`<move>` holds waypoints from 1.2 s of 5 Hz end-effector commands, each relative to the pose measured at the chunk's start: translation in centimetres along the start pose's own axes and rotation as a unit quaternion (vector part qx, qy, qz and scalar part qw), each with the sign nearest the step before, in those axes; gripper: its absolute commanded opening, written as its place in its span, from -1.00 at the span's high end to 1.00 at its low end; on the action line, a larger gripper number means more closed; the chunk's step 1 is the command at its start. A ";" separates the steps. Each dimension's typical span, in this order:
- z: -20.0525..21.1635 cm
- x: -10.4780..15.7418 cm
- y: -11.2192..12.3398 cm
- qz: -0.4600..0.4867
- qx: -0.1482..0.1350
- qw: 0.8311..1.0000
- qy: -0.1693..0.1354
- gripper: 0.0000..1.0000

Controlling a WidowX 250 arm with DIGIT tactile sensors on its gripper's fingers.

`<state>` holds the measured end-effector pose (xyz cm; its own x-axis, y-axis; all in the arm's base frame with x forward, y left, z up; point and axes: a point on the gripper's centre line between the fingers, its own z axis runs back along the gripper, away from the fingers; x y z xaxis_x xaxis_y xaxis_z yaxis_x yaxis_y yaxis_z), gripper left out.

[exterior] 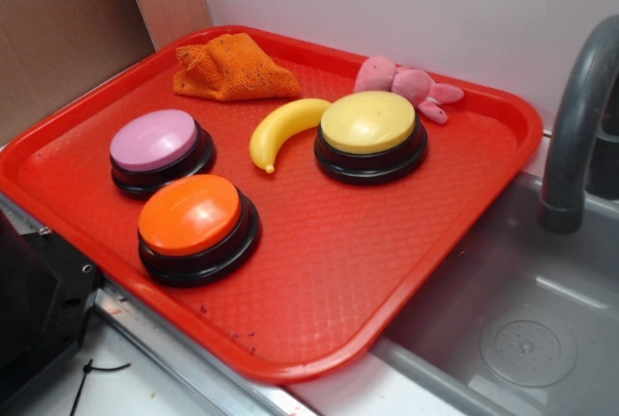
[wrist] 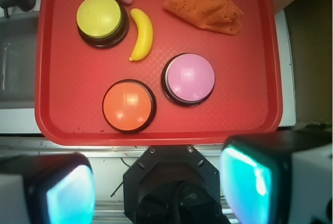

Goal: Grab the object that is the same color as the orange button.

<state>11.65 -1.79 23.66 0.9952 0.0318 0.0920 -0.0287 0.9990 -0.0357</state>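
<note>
Orange mesh cloth (wrist: 206, 9) at the red tray's (wrist: 250, 104) one o'clock corner, orange button (wrist: 128, 106) at six, pincer (wrist: 158, 187) spread wide, empty, below the tray.

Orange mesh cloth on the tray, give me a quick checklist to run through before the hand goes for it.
1. Target matches the orange button: the orange mesh cloth is the only same-colored object. Ok.
2. Cloth free of clutter: it lies apart from the banana and the pink plush toy. Ok.
3. Top of the cloth uncovered: nothing rests on it. Ok.
4. Hand open: the fingers stand wide apart with nothing between them. Ok.
5. Hand over the cloth: it is off the red tray, at the opposite edge. Not ok.
</note>
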 end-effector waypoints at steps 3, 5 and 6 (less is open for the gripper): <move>-1.4 1.2 2.4 0.176 -0.047 0.983 -0.023 -1.00; -4.9 4.4 5.4 0.362 0.002 0.931 -0.055 -1.00; -6.2 5.6 6.4 0.430 0.013 0.898 -0.093 -1.00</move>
<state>17.79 4.17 17.05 0.5714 0.7979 0.1917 -0.7891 0.5984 -0.1388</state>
